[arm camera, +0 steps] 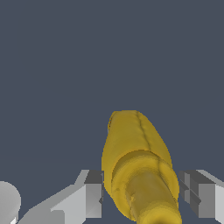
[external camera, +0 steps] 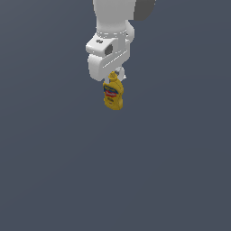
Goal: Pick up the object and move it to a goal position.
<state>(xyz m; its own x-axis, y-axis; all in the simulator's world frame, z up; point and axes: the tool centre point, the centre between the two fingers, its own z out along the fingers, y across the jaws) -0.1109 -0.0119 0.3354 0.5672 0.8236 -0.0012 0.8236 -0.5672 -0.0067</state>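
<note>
Wrist view: gripper fingers bracket the yellow bottle; whether both touch is unclear, so firm hold is uncertain.

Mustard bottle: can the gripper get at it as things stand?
Probably yes. In the wrist view the mustard bottle already stands between the gripper fingers, one finger on each side, and nothing else is in the way.
</note>
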